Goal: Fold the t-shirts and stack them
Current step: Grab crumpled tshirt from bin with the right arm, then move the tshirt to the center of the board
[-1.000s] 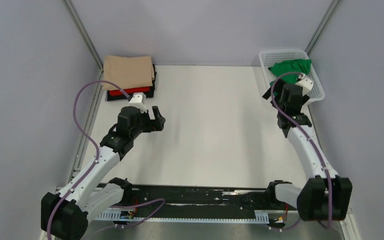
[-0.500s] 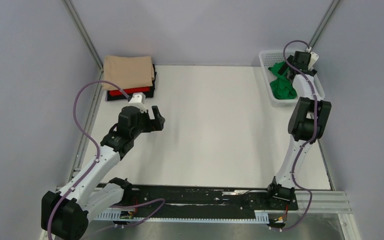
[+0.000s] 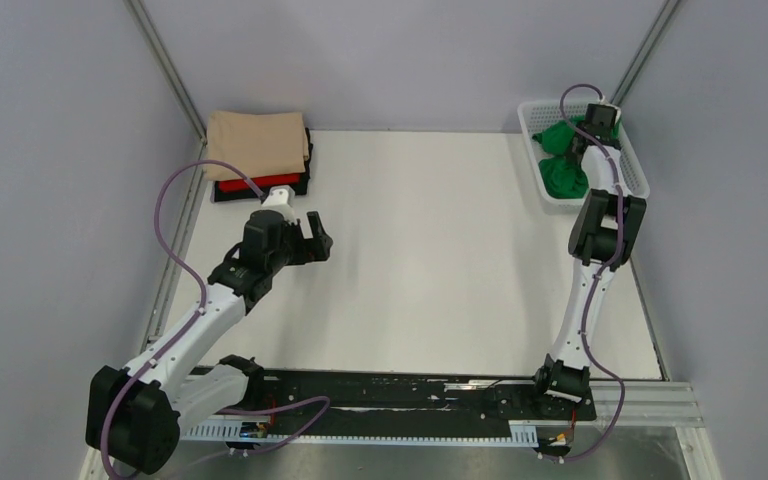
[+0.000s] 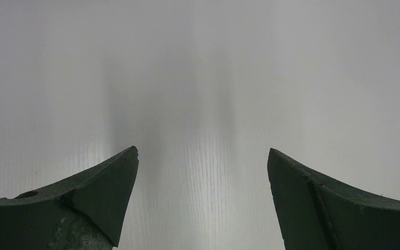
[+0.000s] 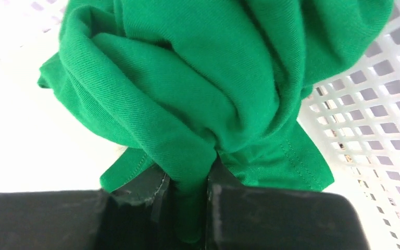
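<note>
While right pincer (image 5: 187, 185) clenches bunched green t-shirt (image 5: 198, 78) lengthwise in basket (image 5: 375, 104), left pincer (image 4: 203, 161) released.

Left arm (image 3: 200, 318): white link shells, black joint housings, chunky black shoulder block (image 3: 130, 432). Right arm (image 3: 588, 300): same build, white links, black elbow (image 3: 605, 225), black base (image 3: 563, 381). Thin purple cable (image 3: 165, 215) runs in a loose loop along the left arm; second purple cable (image 3: 572, 97) on the right arm. White cap (image 3: 280, 195) on the left wrist. Left pincer (image 4: 203, 156): two dark grey-green wedge-shaped fingers (image 4: 99, 192), pointed tips, scuffed, small round hole in one. Right pincer (image 5: 187, 187): black, blocky, matte faces with scratches.
</note>
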